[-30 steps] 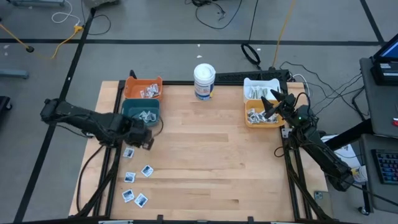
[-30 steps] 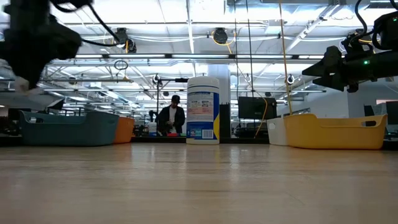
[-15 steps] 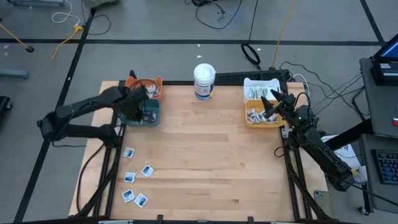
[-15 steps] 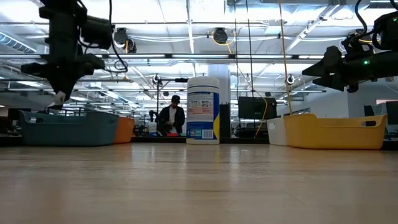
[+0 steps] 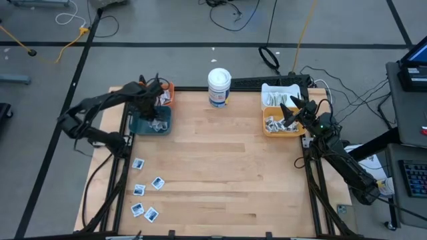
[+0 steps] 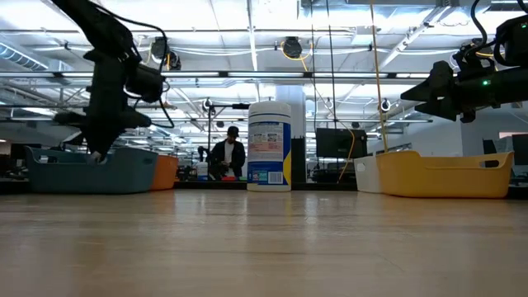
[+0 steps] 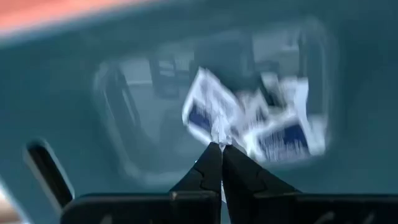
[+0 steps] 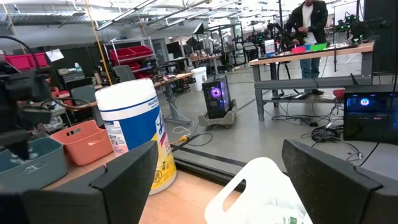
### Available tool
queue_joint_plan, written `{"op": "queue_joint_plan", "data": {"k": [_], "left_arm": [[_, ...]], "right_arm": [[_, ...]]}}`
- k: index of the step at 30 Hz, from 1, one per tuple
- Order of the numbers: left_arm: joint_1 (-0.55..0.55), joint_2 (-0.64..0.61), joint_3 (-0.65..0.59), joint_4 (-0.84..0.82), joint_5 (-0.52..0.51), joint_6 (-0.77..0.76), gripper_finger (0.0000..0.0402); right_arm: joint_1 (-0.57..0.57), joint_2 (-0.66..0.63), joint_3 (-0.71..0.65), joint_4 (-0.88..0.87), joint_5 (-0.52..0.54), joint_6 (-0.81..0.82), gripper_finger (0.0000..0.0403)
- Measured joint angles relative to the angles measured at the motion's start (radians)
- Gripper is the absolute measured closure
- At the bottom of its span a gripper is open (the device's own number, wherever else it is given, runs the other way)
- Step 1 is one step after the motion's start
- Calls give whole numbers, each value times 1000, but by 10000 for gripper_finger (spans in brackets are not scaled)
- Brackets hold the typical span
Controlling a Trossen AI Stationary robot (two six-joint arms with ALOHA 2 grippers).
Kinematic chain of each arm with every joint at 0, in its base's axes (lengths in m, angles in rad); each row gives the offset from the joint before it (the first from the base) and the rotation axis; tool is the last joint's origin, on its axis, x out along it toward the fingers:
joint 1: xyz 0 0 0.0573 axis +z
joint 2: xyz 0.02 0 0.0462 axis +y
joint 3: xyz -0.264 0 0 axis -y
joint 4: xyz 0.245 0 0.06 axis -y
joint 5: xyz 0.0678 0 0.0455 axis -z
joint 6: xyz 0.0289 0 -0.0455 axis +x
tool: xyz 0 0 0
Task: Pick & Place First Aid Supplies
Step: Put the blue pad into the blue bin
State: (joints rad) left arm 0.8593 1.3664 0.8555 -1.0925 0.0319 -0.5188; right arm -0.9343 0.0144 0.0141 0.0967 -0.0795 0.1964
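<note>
Left gripper (image 7: 216, 152) pinches a crinkled white-and-blue sachet (image 7: 208, 112) over the teal bin (image 5: 151, 121); right gripper (image 8: 217, 174) gapes, empty.

Centre of the table (image 5: 220, 167) wide open; tub (image 5: 219, 87) blocks far middle, bins (image 5: 152, 107) far left, packets (image 5: 143, 190) scattered near left

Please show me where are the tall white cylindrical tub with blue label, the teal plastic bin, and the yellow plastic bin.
Tall white cylindrical tub with blue label (image 6: 269, 148): low view, on its label.
Teal plastic bin (image 6: 78, 172): low view, on its front wall.
Yellow plastic bin (image 6: 445, 175): low view, on its front wall.
</note>
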Motion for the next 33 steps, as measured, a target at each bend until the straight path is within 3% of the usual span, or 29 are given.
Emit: {"op": "queue_joint_plan", "data": {"k": [5, 12, 16, 25, 33], "left_arm": [[30, 43, -1, 54, -34, 1, 399], [39, 52, -1, 61, -3, -18, 388], [39, 52, -1, 58, 12, -26, 351], [37, 35, -1, 37, 60, -53, 225], [-66, -90, 0, -30, 81, -201, 200]], "right_arm": [[0, 0, 0, 0, 0, 0, 66], [0, 0, 0, 0, 0, 0, 66], [0, 0, 0, 0, 0, 0, 66], [0, 0, 0, 0, 0, 0, 66], [0, 0, 0, 0, 0, 0, 66]]}}
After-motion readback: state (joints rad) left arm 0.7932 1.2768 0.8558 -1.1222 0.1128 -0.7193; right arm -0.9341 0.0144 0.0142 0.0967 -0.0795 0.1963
